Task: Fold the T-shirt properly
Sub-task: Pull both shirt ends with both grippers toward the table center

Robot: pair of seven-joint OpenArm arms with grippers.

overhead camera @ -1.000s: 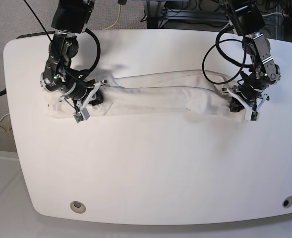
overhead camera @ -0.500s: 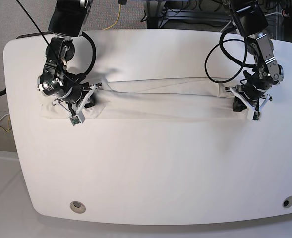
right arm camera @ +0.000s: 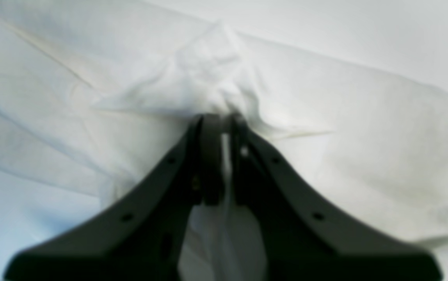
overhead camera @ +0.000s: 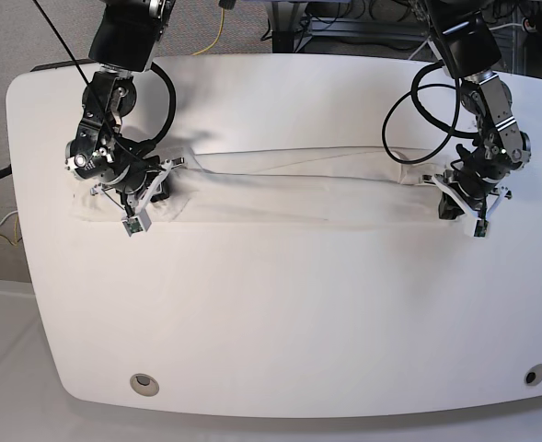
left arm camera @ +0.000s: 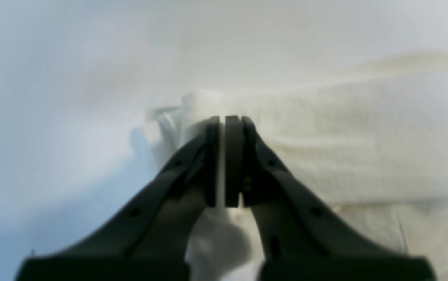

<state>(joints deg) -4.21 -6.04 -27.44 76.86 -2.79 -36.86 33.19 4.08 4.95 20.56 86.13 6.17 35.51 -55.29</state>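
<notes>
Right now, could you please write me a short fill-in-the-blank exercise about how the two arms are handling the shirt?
1. The left gripper is shut on the ____.
2. The T-shirt lies stretched into a long ____ between both grippers.
3. The right gripper pinches a bunched bit of ____ fabric.
4. The shirt rests on a white ____.

Missing words: T-shirt; band; white; table

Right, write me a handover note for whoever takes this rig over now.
Left hand: shut on the T-shirt, pinching one end.
Right hand: shut on the T-shirt, pinching bunched cloth at the other end.
T-shirt: a long narrow white band stretched between the hands across the far half of the table, plain side up, no print showing.
Done: folded lengthwise into a strip.
Left: probably bring the ends together to shorten the strip, release and smooth it.
</notes>
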